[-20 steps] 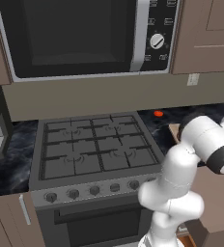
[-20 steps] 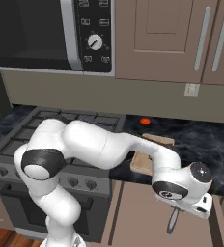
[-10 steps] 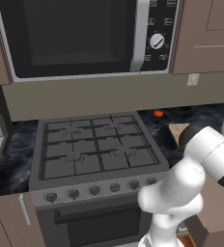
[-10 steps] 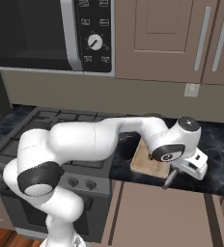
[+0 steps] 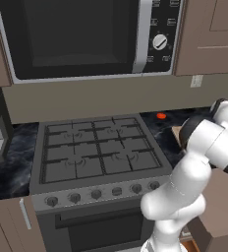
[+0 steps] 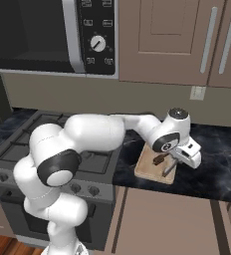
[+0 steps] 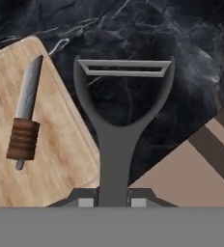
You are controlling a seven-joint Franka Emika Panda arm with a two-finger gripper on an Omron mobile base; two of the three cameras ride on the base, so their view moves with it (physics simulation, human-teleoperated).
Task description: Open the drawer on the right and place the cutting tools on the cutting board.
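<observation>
My gripper [image 7: 113, 200] is shut on the stem of a thin grey metal cutting tool [image 7: 115, 130], a Y-shaped peeler. Its head hangs over the dark counter just beside the cutting board's [image 7: 56, 159] right edge. The other cutting tool, a small knife [image 7: 25, 120] with a grey blade and a reddish handle, lies flat on the tan board. In the right base view the gripper [image 6: 173, 163] hovers above the board [image 6: 146, 170], with the peeler [image 6: 168, 170] pointing down next to the knife [image 6: 160, 159]. The brown drawer [image 7: 196, 164] shows below the counter edge.
A gas stove [image 5: 99, 152] takes up the left of the counter [image 6: 217, 164], under a microwave [image 5: 86, 34]. A small red object [image 5: 160, 116] lies at the back of the counter. Upper cabinets [image 6: 187, 40] and a wall socket [image 6: 197, 92] are above the board.
The arm has risen from low in front of the cabinets up to counter height, carrying the grey peeler to the cutting board's right edge. The knife has not moved.
</observation>
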